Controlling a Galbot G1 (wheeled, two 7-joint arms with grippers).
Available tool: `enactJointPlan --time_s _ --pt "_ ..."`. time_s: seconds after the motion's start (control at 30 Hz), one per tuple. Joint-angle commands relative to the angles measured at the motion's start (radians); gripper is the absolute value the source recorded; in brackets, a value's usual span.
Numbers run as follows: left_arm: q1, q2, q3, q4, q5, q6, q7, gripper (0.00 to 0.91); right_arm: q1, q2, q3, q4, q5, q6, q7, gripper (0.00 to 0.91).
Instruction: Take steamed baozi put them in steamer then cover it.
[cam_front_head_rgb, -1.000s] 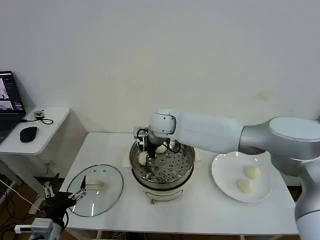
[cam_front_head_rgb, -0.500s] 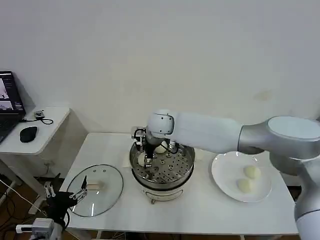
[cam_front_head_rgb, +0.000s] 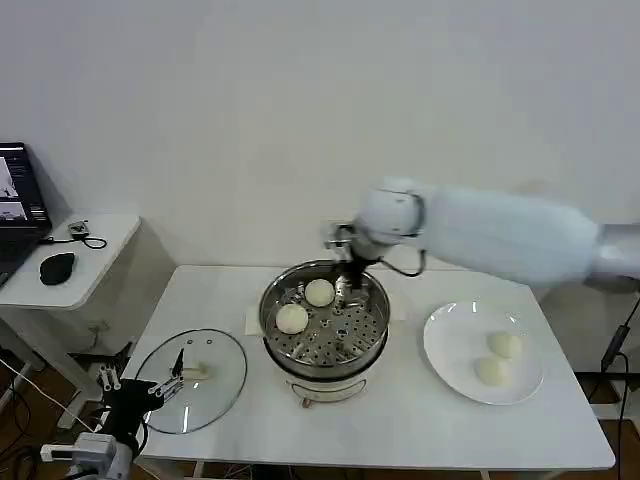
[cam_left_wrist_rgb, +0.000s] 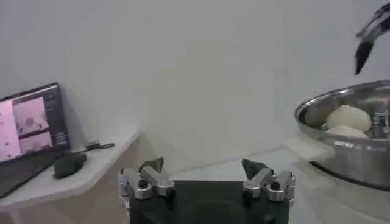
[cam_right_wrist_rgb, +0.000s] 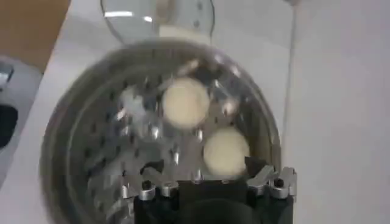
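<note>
Two steamed baozi (cam_right_wrist_rgb: 184, 103) lie in the steamer (cam_right_wrist_rgb: 73, 152) below open jaws.

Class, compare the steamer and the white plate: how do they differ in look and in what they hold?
The steamer is a deep, shiny metal pot with a perforated tray; the plate is flat and plain white. The steamer stands mid-table beside the glass lid; the plate lies toward the robot's right. Both are round, and each holds two baozi.

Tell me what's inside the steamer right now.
Two baozi sit side by side on the perforated tray inside the steamer, toward its left and rear. The rest of the tray is bare. Whatever lies under the tray is hidden. The open right end effector is above the rear rim.
</note>
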Motion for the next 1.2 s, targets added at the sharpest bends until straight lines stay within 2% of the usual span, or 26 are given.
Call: enactJointPlan --time_s 0.03,0.17,0.3,0.43,0.47,0.5,0.53,0.7,0.8,1.0,1.2 --pt "-0.004 0.003 0.046 0.01 0.008 0.0 0.001 0.907 0.026 -0.438 0.004 0.173 -0.194 0.131 -0.119 0.907" --pt "-0.005 0.009 0.053 0.014 0.008 0.0 0.001 0.907 -0.065 -0.562 0.054 0.202 -0.297 0.197 -0.159 0.907" --pt "-0.001 0.017 0.054 0.017 0.008 -0.002 0.002 0.907 -0.126 -0.668 0.041 0.202 -0.396 0.262 -0.18 0.907" --pt "-0.004 0.011 0.06 0.032 0.017 -0.004 0.001 0.907 -0.228 -0.718 0.064 0.174 -0.484 0.302 -0.175 0.907" --pt "-0.003 0.009 0.064 0.034 0.021 -0.005 0.001 0.907 -0.315 -0.734 0.132 0.164 -0.506 0.313 -0.173 0.907" --pt "-0.001 0.008 0.067 0.033 0.024 -0.005 0.001 0.907 -0.315 -0.734 0.132 0.164 -0.506 0.313 -0.173 0.907" --pt "0.001 0.007 0.068 0.033 0.027 -0.006 0.001 0.907 -0.466 -0.74 0.268 0.145 -0.545 0.329 -0.163 0.907" --pt "0.011 0.008 0.054 0.036 0.029 -0.008 0.001 0.907 -0.864 -0.7 0.631 0.09 -0.585 0.332 -0.146 0.907" --pt "0.017 0.009 0.044 0.034 0.029 -0.008 0.001 0.907 -0.977 -0.649 0.743 0.045 -0.607 0.336 -0.138 0.907" --pt "0.029 0.003 0.03 0.032 0.033 -0.008 0.001 0.907 -1.009 -0.531 0.777 -0.077 -0.631 0.351 -0.125 0.907" --pt "0.028 -0.001 0.017 0.041 0.034 -0.007 0.001 0.907 -0.981 -0.459 0.762 -0.159 -0.632 0.359 -0.121 0.907"
